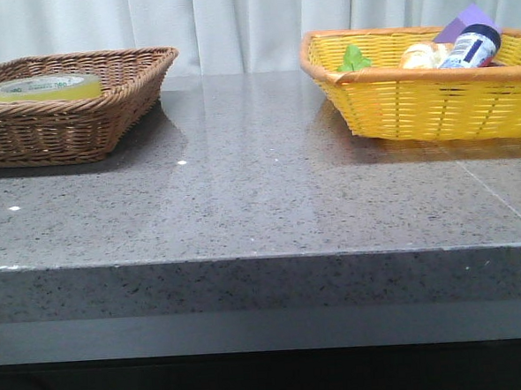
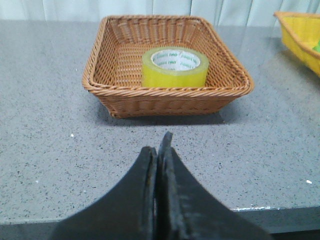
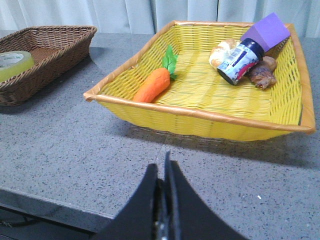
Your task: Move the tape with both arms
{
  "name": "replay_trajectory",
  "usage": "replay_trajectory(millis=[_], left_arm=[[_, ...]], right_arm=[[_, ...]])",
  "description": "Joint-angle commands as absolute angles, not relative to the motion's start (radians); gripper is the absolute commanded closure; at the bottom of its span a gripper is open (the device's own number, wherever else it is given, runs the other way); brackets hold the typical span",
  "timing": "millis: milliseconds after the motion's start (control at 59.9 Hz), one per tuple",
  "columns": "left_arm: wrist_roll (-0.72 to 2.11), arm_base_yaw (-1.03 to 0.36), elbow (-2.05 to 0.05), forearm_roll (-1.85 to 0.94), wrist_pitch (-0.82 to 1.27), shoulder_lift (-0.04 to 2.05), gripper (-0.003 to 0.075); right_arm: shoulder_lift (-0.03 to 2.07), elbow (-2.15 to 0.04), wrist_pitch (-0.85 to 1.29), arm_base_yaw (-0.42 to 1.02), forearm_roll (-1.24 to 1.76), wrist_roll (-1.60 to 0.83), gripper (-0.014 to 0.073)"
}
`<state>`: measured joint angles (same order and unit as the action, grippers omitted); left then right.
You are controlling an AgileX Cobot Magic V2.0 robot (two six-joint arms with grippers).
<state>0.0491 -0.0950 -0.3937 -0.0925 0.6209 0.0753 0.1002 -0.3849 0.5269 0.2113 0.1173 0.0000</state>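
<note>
The tape (image 1: 40,87), a yellow roll with a white core and green lettering, lies flat in the brown wicker basket (image 1: 105,116) at the back left. It shows in the left wrist view (image 2: 175,67) inside that basket (image 2: 170,102), and at the edge of the right wrist view (image 3: 14,64). My left gripper (image 2: 159,145) is shut and empty, above the table's front edge, well short of the basket. My right gripper (image 3: 161,162) is shut and empty, near the front edge before the yellow basket (image 3: 200,117). Neither gripper shows in the front view.
The yellow basket (image 1: 423,105) at the back right holds a toy carrot (image 3: 152,84), a dark-capped bottle with a blue label (image 3: 241,61), a purple block (image 3: 266,31) and some food items. A white curtain hangs behind the grey speckled table (image 1: 261,204).
</note>
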Motion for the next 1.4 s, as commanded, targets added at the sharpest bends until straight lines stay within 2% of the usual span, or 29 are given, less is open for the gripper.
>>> replay_trajectory(millis=[0, 651, 885, 1386], left_arm=[[0.044, -0.097, -0.409, -0.105, 0.550, 0.056, 0.0740], [0.044, -0.097, -0.401, -0.108, 0.529, 0.048, 0.0740], [0.044, -0.081, -0.281, -0.134, 0.365, -0.023, 0.0740], [0.034, -0.080, 0.032, -0.134, 0.177, -0.026, 0.0740]], right_arm=[[0.110, -0.409, 0.442, 0.207, 0.109, 0.000, 0.0682], [0.110, -0.409, 0.442, 0.207, 0.109, 0.000, 0.0682], [0.110, -0.409, 0.442, 0.207, 0.109, 0.000, 0.0682], [0.110, -0.409, 0.443, 0.207, 0.109, 0.000, 0.0682]])
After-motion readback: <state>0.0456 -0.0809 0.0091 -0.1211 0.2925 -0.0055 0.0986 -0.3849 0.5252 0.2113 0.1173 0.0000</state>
